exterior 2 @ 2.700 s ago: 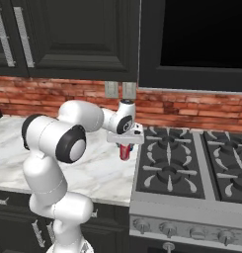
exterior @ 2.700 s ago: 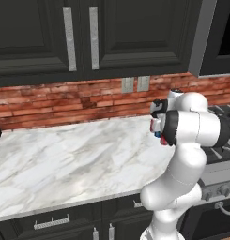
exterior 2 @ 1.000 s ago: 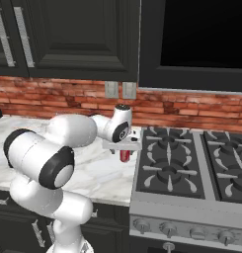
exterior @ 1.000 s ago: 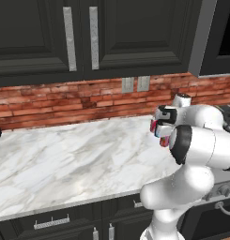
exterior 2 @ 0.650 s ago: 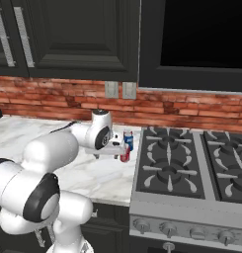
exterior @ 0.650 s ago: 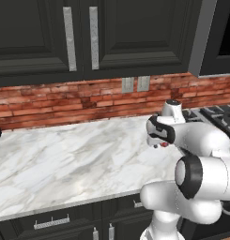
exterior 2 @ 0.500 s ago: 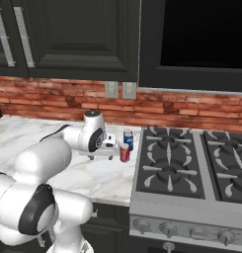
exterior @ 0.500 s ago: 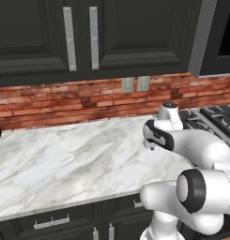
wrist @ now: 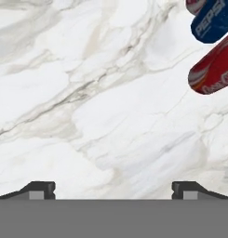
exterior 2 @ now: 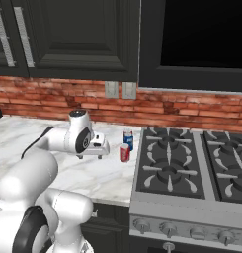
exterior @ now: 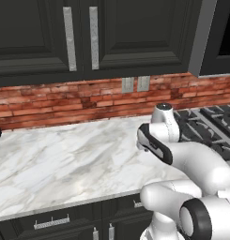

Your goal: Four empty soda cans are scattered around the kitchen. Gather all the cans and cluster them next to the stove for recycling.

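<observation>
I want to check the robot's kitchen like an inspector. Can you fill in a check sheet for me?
Surface: white marble counter, bare beside the cans.
Job's things: red can and blue can upright by the stove; a third can's edge shows in the hand view, beyond the blue one.
Clutter: nothing seen.
Tool: tool open, empty, over bare marble, away from the cans.
Cables: none seen.
Surroundings: brick wall, dark cabinets, two outlets.
</observation>
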